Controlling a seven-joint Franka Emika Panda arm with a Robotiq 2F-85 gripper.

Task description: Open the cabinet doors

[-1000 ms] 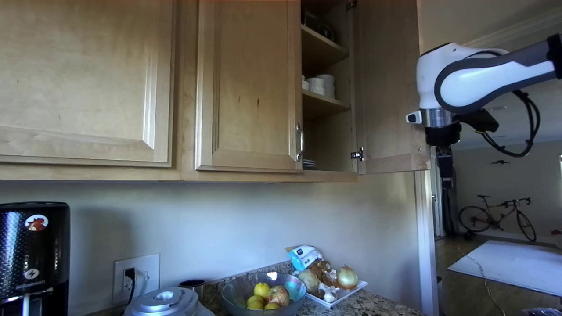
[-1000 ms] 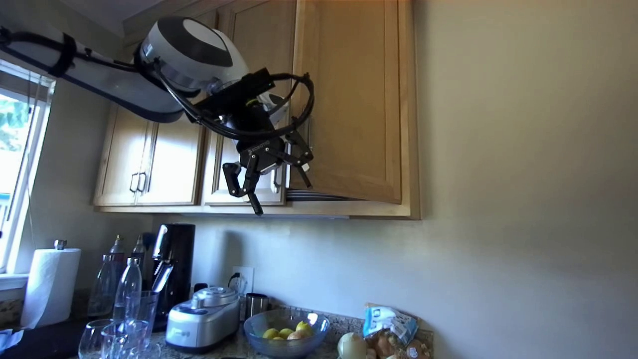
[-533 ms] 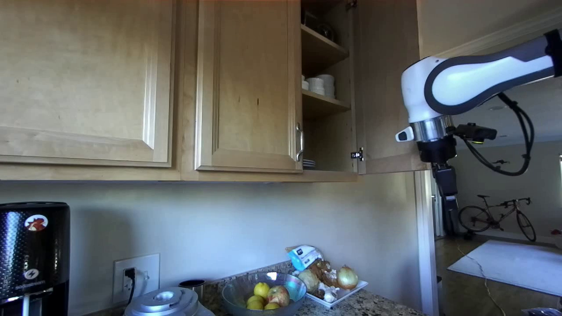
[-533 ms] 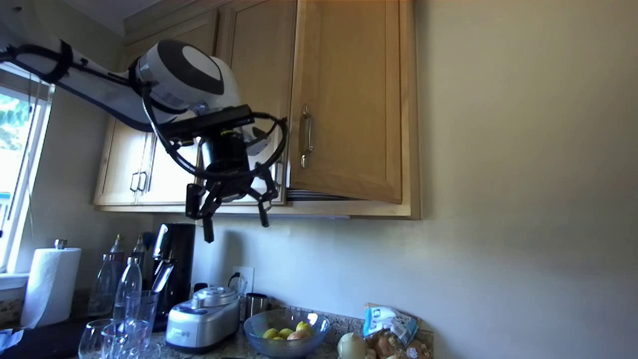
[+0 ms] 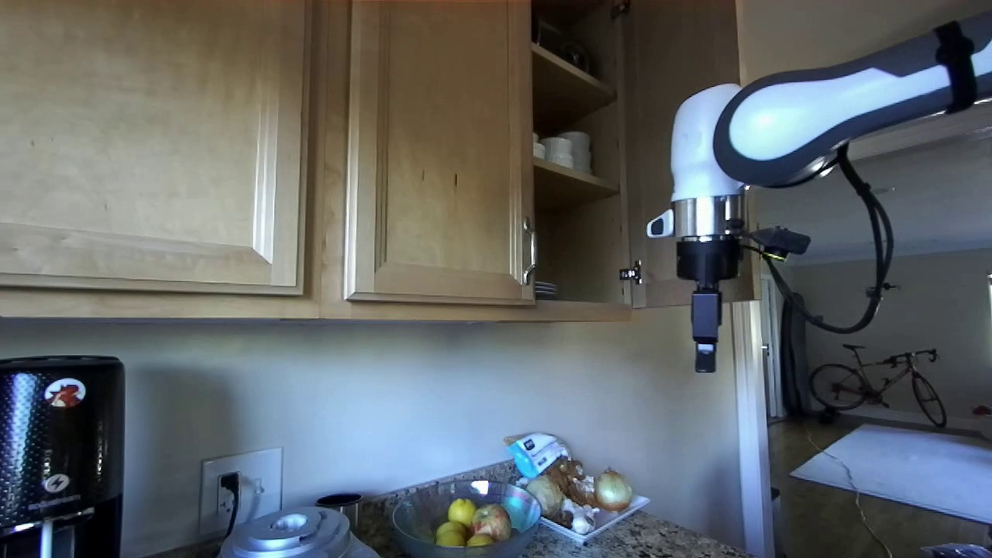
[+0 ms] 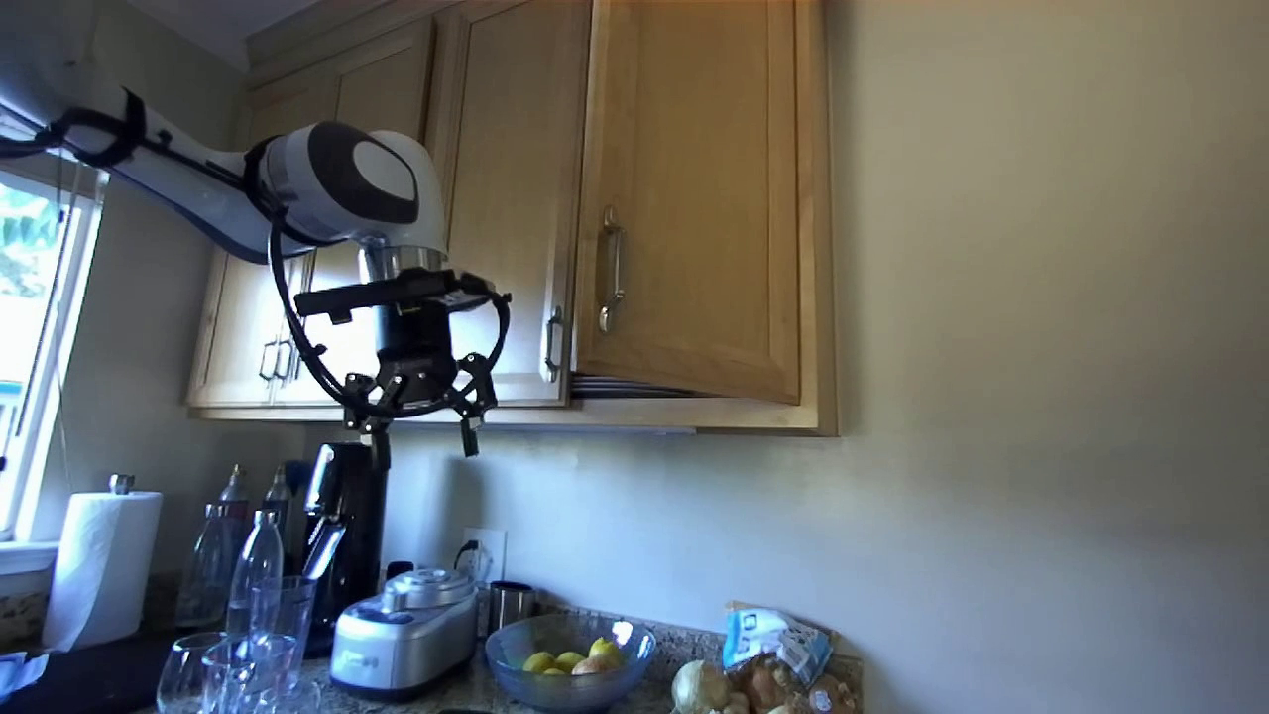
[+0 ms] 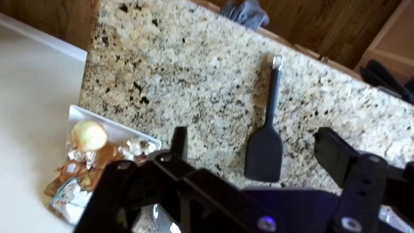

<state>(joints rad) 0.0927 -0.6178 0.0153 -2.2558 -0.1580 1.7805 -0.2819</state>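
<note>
While the open door [image 5: 680,139] is swung outward on its hinge [image 5: 632,273], the closed door [image 5: 453,147] is seated against the frame [image 5: 332,155]. Shelves [image 5: 577,177] are exposed between the two doors; white dishes [image 5: 558,151] are stacked on the lower shelf, and plates [image 5: 545,290] are stacked below it. A handle [image 6: 612,270] is fitted to the outer face of the open door, and a second handle [image 5: 529,250] is fitted to the closed door, along the edge next to the opening. A wider door [image 5: 132,139] is mounted on the other side of the closed door.

The gripper [image 6: 425,448] is suspended from the arm [image 5: 814,124] over the counter [image 7: 200,97] and pointed downward. It is seen apart from both handles in an exterior view. In the wrist view, the fingers [image 7: 333,147] are spread wide apart and nothing is held between them. A dark spatula [image 7: 265,155], laid flat on the counter, is framed between the fingertips in that view.

An onion [image 7: 89,135] and other items are carried on a white tray [image 7: 113,127] set along the wall. Near the tray, fruit [image 6: 595,661] is contained in a bowl [image 6: 565,697]. Farther along the counter, a metal cup [image 6: 511,607] is placed beside a silver appliance [image 6: 402,640], and a tall black appliance [image 6: 347,535] is stood near it. Bottles [image 6: 256,570], glasses [image 6: 283,625] and a paper roll [image 6: 104,575] are arranged toward the window [image 6: 20,337]. A cloth [image 7: 247,14] is seen at the counter's edge.
</note>
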